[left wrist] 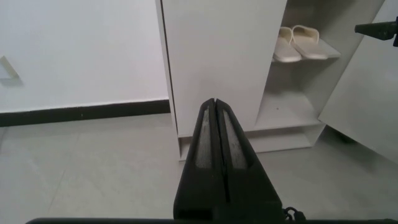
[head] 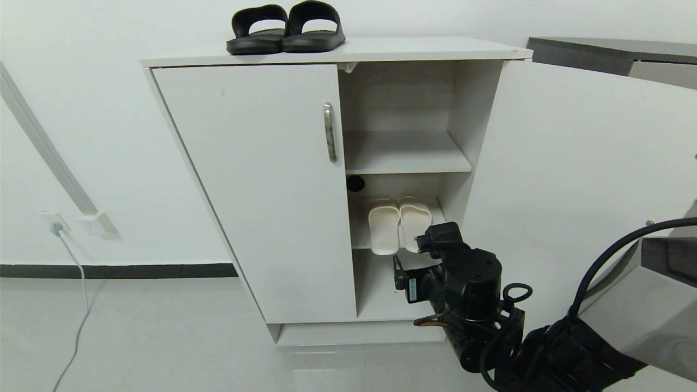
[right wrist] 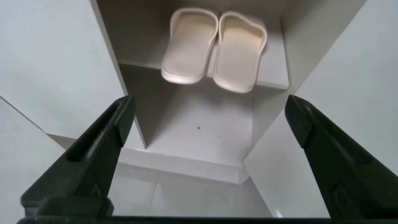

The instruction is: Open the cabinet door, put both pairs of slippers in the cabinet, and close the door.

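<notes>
A white cabinet point(head: 337, 54) stands against the wall with its right door point(head: 577, 179) swung open and its left door point(head: 261, 190) shut. A white pair of slippers point(head: 399, 224) point(right wrist: 214, 46) point(left wrist: 303, 42) lies on the middle shelf, heels overhanging the edge. A black pair of slippers point(head: 286, 30) sits on the cabinet top. My right gripper point(right wrist: 208, 155) is open and empty, just in front of and below the white pair, its wrist point(head: 463, 277) low before the open side. My left gripper point(left wrist: 214, 140) is shut and empty, held low over the floor facing the cabinet base.
The upper shelf point(head: 405, 155) and bottom shelf point(head: 381, 296) are bare. A wall socket with a grey cable point(head: 76, 267) is at the left. A grey cabinet point(head: 615, 57) stands behind the open door. Tiled floor point(head: 163, 343) lies open to the left.
</notes>
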{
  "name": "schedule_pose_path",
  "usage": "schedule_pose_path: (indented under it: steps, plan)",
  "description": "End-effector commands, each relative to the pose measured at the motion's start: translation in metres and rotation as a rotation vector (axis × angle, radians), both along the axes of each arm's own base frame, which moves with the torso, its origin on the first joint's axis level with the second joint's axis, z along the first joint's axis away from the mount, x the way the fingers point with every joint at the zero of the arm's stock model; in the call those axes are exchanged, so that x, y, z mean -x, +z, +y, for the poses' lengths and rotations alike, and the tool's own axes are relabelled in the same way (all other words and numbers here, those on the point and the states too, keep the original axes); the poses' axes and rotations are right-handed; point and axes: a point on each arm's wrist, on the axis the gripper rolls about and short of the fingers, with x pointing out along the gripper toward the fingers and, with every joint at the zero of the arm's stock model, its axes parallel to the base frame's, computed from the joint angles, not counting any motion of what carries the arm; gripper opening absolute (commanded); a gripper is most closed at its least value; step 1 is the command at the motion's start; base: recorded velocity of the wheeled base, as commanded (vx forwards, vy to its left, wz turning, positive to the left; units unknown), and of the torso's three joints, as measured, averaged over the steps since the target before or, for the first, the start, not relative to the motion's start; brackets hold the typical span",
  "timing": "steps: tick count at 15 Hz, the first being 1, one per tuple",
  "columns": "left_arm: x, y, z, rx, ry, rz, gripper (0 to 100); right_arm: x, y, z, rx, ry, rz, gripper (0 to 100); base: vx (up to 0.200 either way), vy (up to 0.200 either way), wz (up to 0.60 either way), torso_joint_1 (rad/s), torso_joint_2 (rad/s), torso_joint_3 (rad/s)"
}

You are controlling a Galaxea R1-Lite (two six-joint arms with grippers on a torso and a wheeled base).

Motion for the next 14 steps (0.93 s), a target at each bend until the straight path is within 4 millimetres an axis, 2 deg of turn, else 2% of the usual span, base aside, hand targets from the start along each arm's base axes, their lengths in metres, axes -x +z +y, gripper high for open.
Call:
schedule_pose_path:
  steps: [1, 3, 14]
  plan:
    - [0.0, 0.0, 0.0, 0.0, -0.001, 0.0, 0, -0.0001, -0.0007, 0.0004, 0.001, 0.0, 0.001, 100, 0.0, 0.0, 0.0, 0.002, 0.0, 0.061]
    - [-0.0001, 0.0, 0.0, -0.005, -0.001, 0.001, 0, 0.0007, -0.0007, 0.0012, 0.002, 0.002, 0.0, 100, 0.0, 0.0, 0.0, -0.001, 0.0, 0.025]
    - [0.0, 0.0, 0.0, -0.002, -0.001, 0.0, 0, 0.0025, 0.0009, 0.0, -0.015, 0.003, -0.016, 100, 0.0, 0.2, 0.0, 0.005, 0.0, 0.005]
